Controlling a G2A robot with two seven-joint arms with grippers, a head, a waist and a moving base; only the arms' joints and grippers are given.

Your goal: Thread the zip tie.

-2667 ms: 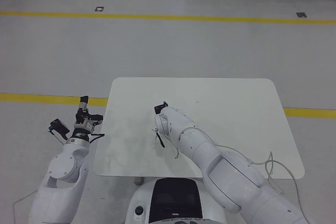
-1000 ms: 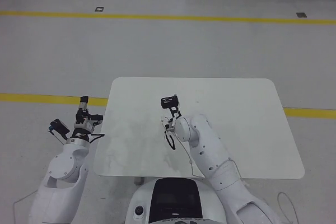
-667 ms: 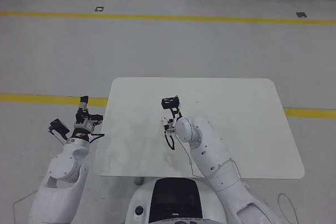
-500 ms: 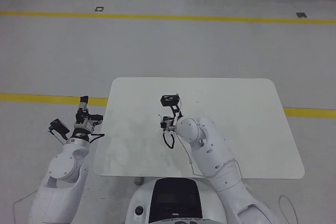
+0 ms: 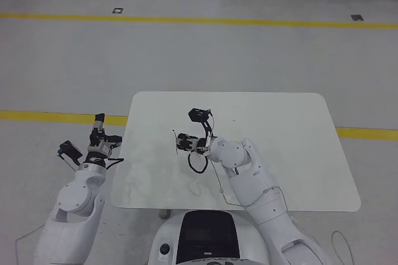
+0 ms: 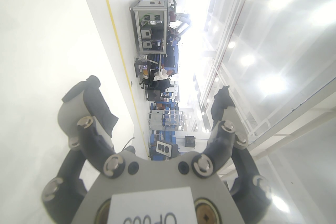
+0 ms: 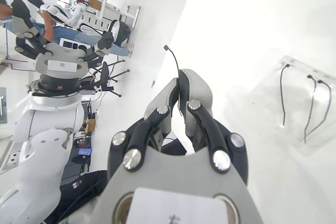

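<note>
We see the right gripper (image 7: 179, 83) over the left half of the white, round-cornered table (image 5: 285, 132), its jaws clenched on a thin black plastic zip tie (image 7: 174, 58) whose square head sticks out past the fingertips. The left gripper (image 6: 157, 88) hangs beyond the table's left edge, jaws released and wide apart. A clear plastic bag (image 7: 294, 104) of spare black ties (image 7: 281, 94) lies flat on the tabletop.
</note>
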